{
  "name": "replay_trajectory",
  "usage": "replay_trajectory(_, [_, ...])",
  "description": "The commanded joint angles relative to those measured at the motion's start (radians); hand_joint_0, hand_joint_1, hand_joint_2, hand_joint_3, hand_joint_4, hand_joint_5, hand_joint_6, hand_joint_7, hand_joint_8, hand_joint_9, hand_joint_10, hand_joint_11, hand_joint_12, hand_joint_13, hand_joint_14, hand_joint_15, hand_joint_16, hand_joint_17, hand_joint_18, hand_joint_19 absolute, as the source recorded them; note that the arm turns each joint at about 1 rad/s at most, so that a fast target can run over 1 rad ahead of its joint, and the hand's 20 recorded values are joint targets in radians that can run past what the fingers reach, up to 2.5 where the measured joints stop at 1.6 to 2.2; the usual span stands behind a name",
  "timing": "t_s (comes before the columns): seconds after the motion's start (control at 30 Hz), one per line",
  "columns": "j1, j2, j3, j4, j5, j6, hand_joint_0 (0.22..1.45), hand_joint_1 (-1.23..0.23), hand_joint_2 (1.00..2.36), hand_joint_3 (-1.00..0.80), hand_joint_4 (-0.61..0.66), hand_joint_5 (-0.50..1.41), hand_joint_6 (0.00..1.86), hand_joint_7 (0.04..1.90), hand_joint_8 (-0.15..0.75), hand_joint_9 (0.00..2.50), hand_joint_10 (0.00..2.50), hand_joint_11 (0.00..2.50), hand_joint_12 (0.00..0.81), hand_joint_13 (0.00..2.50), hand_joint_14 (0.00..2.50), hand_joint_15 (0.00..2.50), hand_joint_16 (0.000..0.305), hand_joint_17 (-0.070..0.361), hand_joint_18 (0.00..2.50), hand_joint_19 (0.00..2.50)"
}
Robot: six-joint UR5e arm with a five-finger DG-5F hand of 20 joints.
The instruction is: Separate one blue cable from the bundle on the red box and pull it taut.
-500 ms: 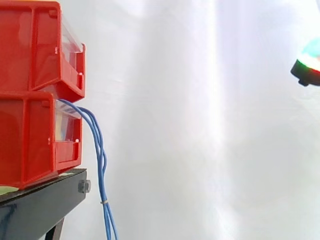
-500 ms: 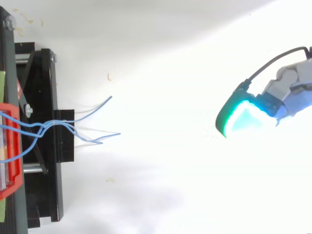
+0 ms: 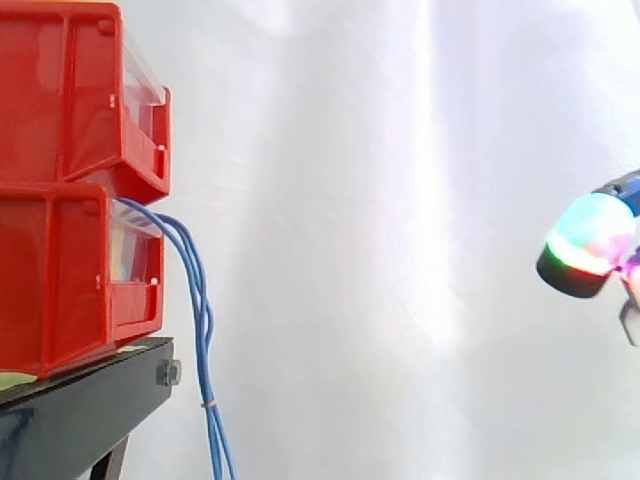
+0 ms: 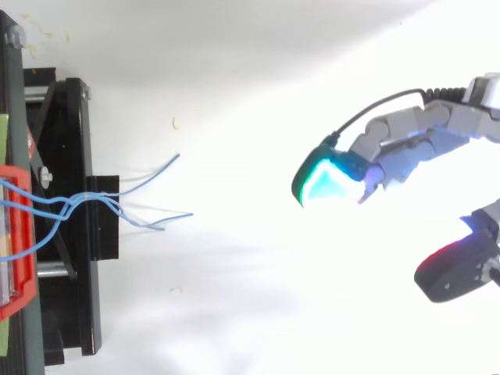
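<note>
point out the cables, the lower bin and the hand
cables [image 3: 199, 290] side view, hanging stretch below the bin's front
lower bin [image 3: 60, 280] side view, its side wall
hand [image 4: 406, 141] top view, on a finger

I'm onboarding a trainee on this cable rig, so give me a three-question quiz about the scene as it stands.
1. True or false: the robot's hand with glowing pads touches the thin blue cables.
2. The cables hang out of: A) the upper red plastic bin; B) the lower red plastic bin; C) a white cardboard box.
3. Fill in: the lower bin rests on a ____ metal stand.
Key: 1 false; 2 B; 3 black.
</note>
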Motion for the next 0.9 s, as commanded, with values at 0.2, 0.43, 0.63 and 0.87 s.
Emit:
replay_trajectory(0.2, [0.007, -0.029, 0.000, 0.184, 0.105, -0.095, 0.57, -0.56, 1.00, -0.46, 0.19, -0.20, 0.50, 0.72, 0.334, 0.73, 0.01, 0.39, 0.368, 0.62, 0.01, 0.35, 0.048, 0.108, 0.70, 0.63])
replay_trajectory(0.43, [0.018, -0.130, 0.001, 0.299, 0.105, -0.094, 0.57, -0.56, 1.00, -0.46, 0.19, -0.20, 0.50, 0.72, 0.337, 0.73, 0.01, 0.39, 0.370, 0.62, 0.01, 0.34, 0.048, 0.108, 0.70, 0.63])
replay_trajectory(0.63, [0.035, -0.205, 0.008, 0.446, 0.119, -0.115, 0.56, -0.56, 1.00, -0.47, 0.19, -0.20, 0.50, 0.73, 0.329, 0.67, 0.01, 0.39, 0.367, 0.43, 0.01, 0.30, 0.050, 0.111, 0.51, 0.61])
replay_trajectory(0.87, [0.038, -0.317, 0.115, 0.446, 0.142, -0.120, 0.55, -0.61, 1.00, -0.50, 0.19, -0.21, 0.50, 0.73, 0.308, 0.52, 0.01, 0.36, 0.348, 0.22, 0.01, 0.21, 0.051, 0.116, 0.29, 0.54])
